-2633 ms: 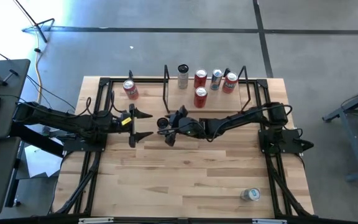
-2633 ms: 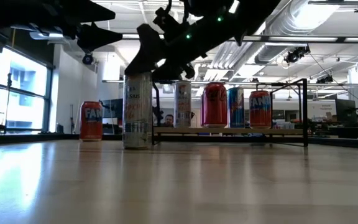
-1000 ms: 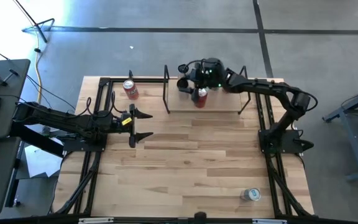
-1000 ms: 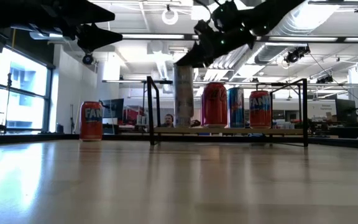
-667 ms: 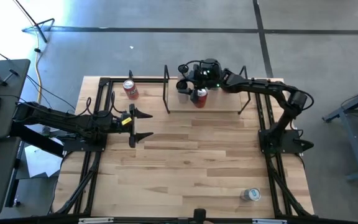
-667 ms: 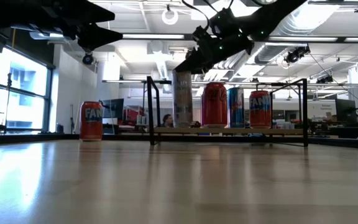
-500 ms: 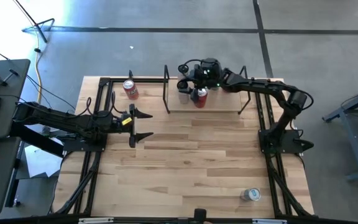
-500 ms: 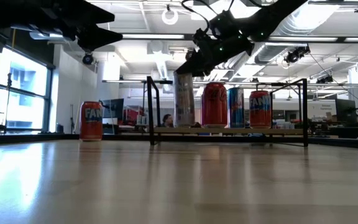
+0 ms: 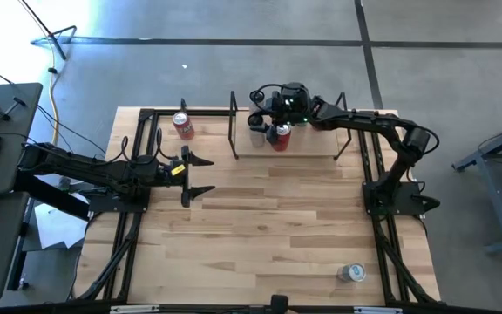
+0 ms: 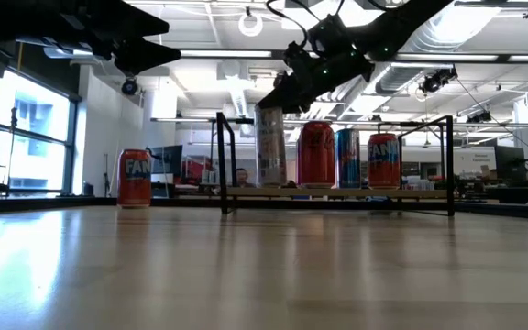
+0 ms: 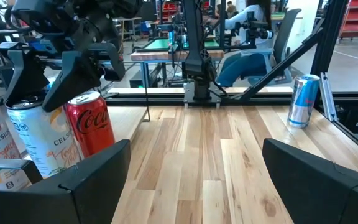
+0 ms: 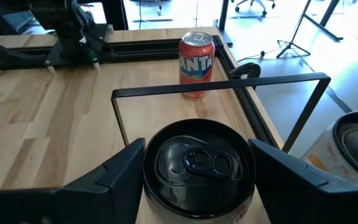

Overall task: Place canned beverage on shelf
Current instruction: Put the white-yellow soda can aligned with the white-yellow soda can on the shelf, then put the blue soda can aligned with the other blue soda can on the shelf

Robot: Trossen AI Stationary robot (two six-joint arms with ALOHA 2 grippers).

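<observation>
At the shelf's (image 9: 312, 150) left end, just inside the black end rods, the silver can (image 10: 270, 147) now stands upright with its base on the light-wood board. A moment earlier it hung over the same spot with a slight lean, and before that it was out on the open tabletop in front of the shelf, so the carry is over and the can has been brought down to its place.

The right gripper (image 12: 197, 186) reaches in above the shelf and its two fingers (image 12: 114, 180) flank the can's top rim, lying against it on both sides. The pinch looks intact, though it may be just starting to ease. The can is therefore on the shelf but not yet let go.

Beside it along the shelf stand a red cola can (image 10: 316, 154), a blue can (image 10: 347, 158) and an orange can (image 10: 383, 160), the red one close by. Judging from this, what is left is to spread the fingers and lift straight up without knocking either neighbour.

Off the shelf's left end, another orange can (image 9: 181, 125) waits on the table. The left gripper (image 9: 206, 174) hangs in front of the shelf's left end, its claw spread wide and empty, unchanged throughout.
</observation>
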